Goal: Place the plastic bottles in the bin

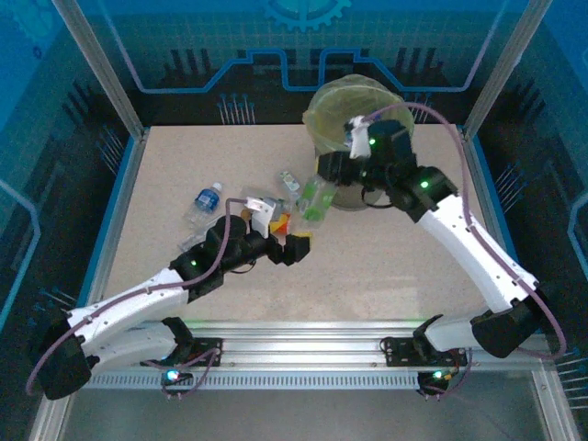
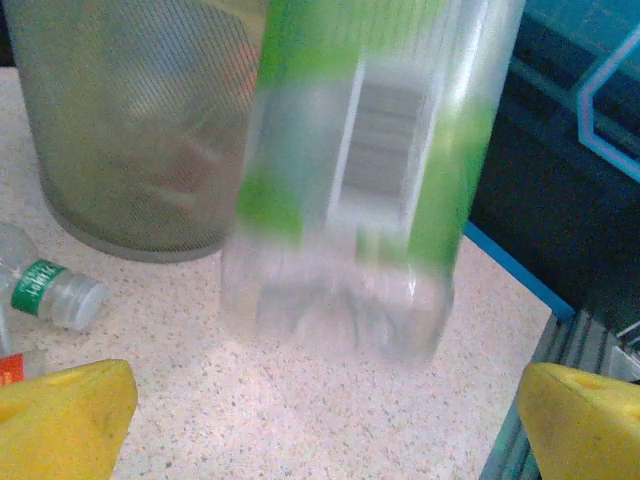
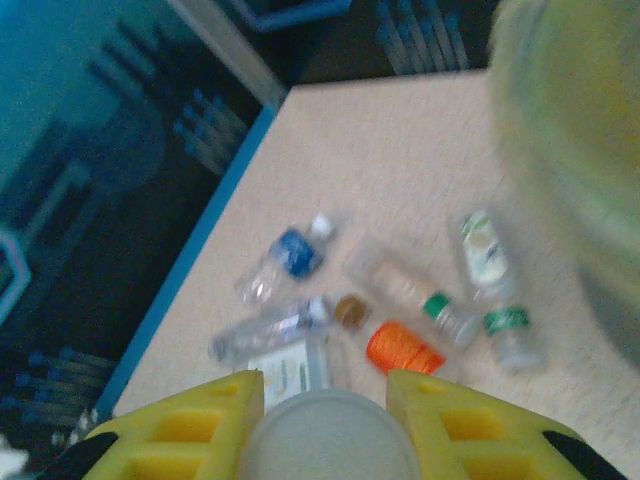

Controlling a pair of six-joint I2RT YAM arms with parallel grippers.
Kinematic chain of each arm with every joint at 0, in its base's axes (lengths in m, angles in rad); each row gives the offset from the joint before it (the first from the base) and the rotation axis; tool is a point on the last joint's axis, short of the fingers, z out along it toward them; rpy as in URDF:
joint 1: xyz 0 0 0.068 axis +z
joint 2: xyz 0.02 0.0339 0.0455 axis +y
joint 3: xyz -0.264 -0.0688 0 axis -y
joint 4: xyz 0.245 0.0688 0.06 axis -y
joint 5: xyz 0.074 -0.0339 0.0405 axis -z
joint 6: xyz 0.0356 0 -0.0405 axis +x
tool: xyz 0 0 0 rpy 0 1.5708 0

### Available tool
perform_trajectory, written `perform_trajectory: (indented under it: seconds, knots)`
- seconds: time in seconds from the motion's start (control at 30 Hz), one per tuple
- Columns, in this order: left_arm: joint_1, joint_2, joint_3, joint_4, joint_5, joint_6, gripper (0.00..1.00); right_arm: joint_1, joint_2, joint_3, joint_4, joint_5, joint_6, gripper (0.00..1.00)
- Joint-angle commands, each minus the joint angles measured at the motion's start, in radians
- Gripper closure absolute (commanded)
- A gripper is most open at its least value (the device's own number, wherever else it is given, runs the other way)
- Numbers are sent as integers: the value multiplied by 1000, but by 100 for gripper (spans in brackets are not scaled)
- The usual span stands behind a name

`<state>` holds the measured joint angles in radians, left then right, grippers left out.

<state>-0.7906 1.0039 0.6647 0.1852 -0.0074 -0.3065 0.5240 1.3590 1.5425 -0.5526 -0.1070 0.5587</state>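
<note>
A pale, speckled counter (image 1: 386, 266) stands inside an enclosure. Translucent blue panels (image 1: 230, 37) printed with darker circuit-style lines form the far wall and both sides, framed by silver aluminium posts (image 1: 103, 69) at the far corners. A blue strip (image 1: 118, 207) borders the counter's left edge; a slotted aluminium rail (image 1: 303, 342) lines its near edge. The light is cool and even.

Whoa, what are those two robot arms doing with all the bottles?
They are clearing plastic bottles into the bin. The right arm's fingers are shut on a green-labelled bottle, holding it just beside the bin, not in it yet. The left arm's fingers stand wide open facing that bottle, holding nothing. Several more bottles, one with a blue label, lie on the table waiting.
</note>
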Motion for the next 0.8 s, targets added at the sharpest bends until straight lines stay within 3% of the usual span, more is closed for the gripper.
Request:
perform_trajectory:
  seconds: [0.0,0.3,0.6,0.77]
  knots:
    - [-4,-33,-18,-9,-62,10,1,-64,-6,91,-36,64,-22,85]
    - [-4,-69,-39,-46,-134,-5,1,-153,120,344,-44,265,-98,86]
    - [-4,-105,-45,-92,-194,-14,1,-207,363,682,-256,401,-177,85]
    - [-4,-113,-44,-107,-212,-20,1,-223,453,773,-320,427,-211,85]
